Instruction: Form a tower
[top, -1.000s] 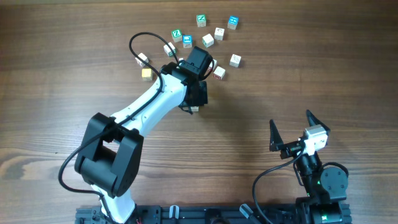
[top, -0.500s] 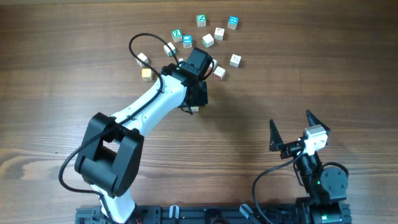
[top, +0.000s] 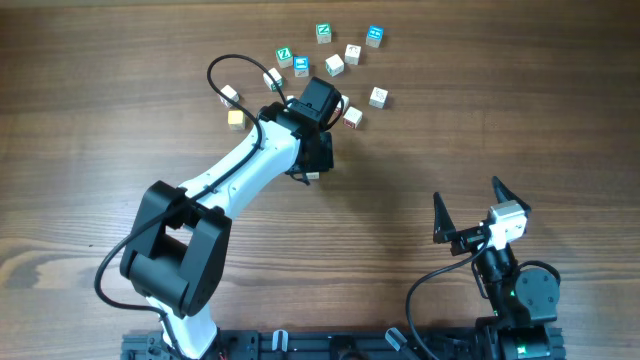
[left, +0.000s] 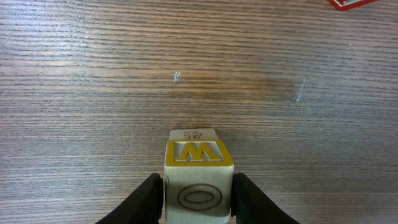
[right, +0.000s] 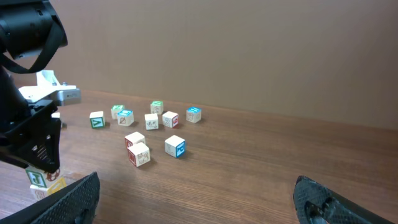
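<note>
Tower (left: 198, 158): stands about mid-tabletop, a little toward the far edge, directly under the left arm's wrist. From overhead the wrist hides nearly all of it. In the left wrist view the top piece is a yellow cube, W on one face and an oval on another, with a sliver of a pale cube showing just past it.

Left pincer (left: 198, 186): one finger sits hard by each side of the yellow cube. Cannot tell whether they press it or only flank it.

Right pincer (top: 467, 190): by the near right corner, jaws spread wide, nothing between them, well apart from the tower.

Loose cubes lie scattered between the tower and the far edge:
- red-marked cube (top: 352, 117), just beside the left wrist on its far-right side, nearest to the tower; its corner also shows at the top of the left wrist view
- pale cube (top: 378, 97), a bit farther out
- green cubes (top: 284, 54) and blue cubes (top: 301, 67), mixed with pale ones, nearest the far edge
- yellowish cube (top: 236, 119) and a white cube (top: 229, 96), left of the arm

Black cable (top: 213, 72): loops off the left arm above the white cube.

Left arm (top: 245, 165): lies diagonally from the near edge, covering the tower's near-left side.
</note>
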